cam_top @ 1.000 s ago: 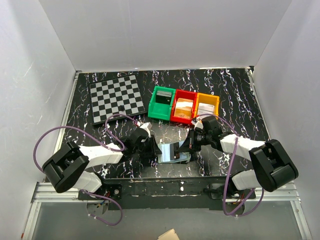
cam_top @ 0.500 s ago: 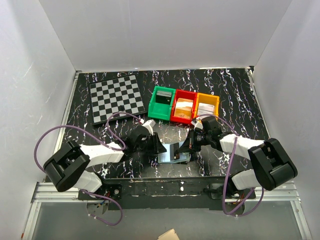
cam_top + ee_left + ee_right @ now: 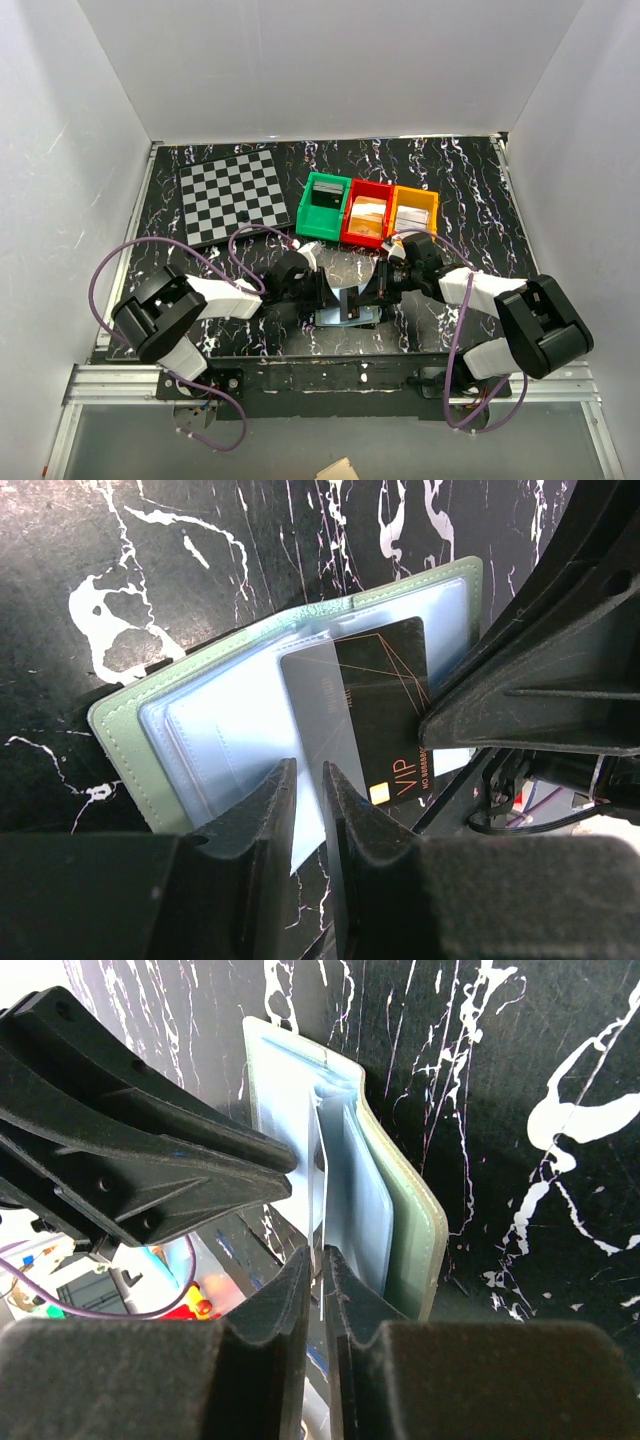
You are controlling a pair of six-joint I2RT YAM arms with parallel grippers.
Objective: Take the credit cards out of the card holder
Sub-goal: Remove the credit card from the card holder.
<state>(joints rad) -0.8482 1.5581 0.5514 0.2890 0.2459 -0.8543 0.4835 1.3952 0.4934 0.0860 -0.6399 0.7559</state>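
Observation:
The card holder (image 3: 350, 306) stands open between both grippers, with a sage-green cover (image 3: 130, 742) (image 3: 405, 1232) and pale blue pockets. A black credit card (image 3: 385, 695) marked VIP sticks partly out of a pocket, behind a greyish leaf. My left gripper (image 3: 308, 772) (image 3: 325, 290) points at the inner face, its jaws a narrow slit with nothing pinched. My right gripper (image 3: 314, 1256) (image 3: 376, 288) comes from the opposite side. A thin pale edge stands in its narrow gap; I cannot tell whether it is a card or a pocket leaf.
A chessboard (image 3: 235, 195) lies at the back left. A green bin (image 3: 322, 206), a red bin (image 3: 366, 214) and an orange bin (image 3: 414, 210) stand in a row just behind the holder. White walls close in the black marbled table (image 3: 470, 180).
My left arm has swung right, bringing its gripper up against the holder. My right gripper has kept its place and its jaws have eased slightly apart.

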